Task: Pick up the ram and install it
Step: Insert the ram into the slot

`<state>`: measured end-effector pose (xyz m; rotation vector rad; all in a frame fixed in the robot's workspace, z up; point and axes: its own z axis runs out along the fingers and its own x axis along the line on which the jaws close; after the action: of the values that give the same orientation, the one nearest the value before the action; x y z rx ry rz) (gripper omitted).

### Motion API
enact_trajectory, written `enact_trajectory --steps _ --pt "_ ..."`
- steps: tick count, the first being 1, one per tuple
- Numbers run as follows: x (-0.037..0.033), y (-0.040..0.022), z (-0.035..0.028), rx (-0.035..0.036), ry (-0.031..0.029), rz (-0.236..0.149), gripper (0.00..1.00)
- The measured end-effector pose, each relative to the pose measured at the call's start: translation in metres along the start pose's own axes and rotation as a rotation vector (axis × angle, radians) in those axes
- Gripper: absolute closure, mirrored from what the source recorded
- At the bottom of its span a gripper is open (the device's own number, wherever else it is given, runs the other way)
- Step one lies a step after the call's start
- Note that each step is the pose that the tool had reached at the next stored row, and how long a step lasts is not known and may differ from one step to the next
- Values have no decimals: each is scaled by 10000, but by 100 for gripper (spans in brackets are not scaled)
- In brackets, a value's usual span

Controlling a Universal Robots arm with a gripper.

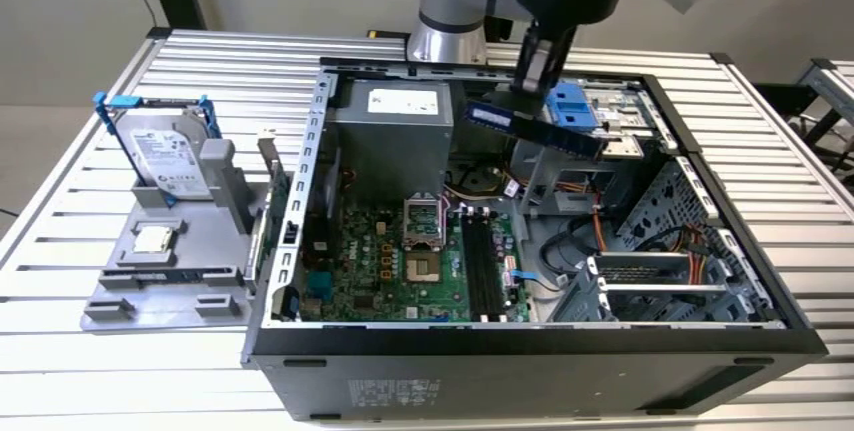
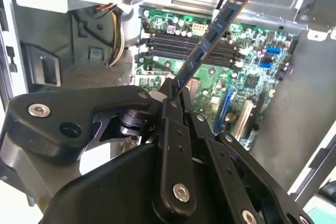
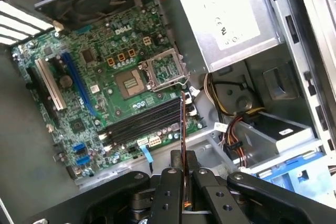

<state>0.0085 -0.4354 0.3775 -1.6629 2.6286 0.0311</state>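
Above the open computer case (image 1: 534, 341) and its green motherboard (image 1: 387, 271), my gripper (image 1: 537, 86) clenches the ram (image 1: 534, 129).
The stick hangs tilted in mid-air, held near its middle, clear of the black memory slots (image 1: 483, 271). I judge it needs levelling and lining up lengthwise with a slot, gripped firmly.

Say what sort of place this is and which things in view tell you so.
Probably a robotics lab bench for computer assembly: an open computer case on a slatted table, a hard drive in a grey fixture beside it, and a robot hand holding the ram above the motherboard.
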Motion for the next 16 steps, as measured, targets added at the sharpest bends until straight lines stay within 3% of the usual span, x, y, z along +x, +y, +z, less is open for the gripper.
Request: enact_trajectory --steps 16 --pt "0 0 8 103 -1 2783 100"
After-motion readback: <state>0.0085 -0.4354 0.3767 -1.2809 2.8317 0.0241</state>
